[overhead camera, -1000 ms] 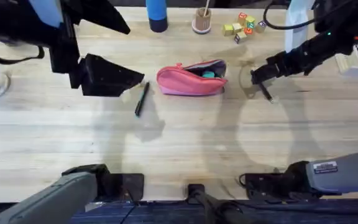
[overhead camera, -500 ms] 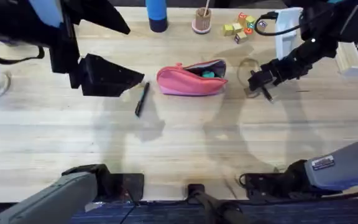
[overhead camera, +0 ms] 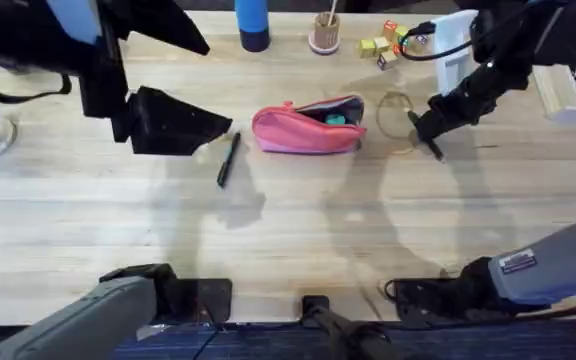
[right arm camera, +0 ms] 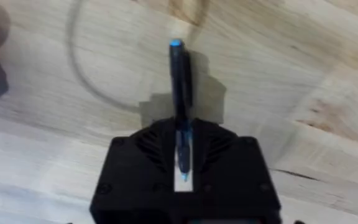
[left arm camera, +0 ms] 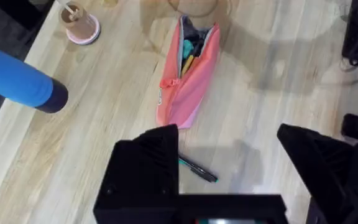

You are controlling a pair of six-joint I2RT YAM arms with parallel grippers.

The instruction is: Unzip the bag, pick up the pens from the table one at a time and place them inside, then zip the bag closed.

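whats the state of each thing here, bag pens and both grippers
bag: unzipped, lying on the table, items visible inside
pen by the left gripper: lying loose on the table
pen in the right gripper: clamped between the fingers, tip pointing out
left gripper: open, holding nothing
right gripper: shut on a pen, right of the bag

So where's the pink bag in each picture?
Overhead: the pink bag lies at the middle of the table's far half, unzipped.
Left wrist: the bag sits in the upper middle, its opening showing coloured things inside.
Right wrist: it is not in this picture.
Shared landmark: the black pen lying beside the bag.
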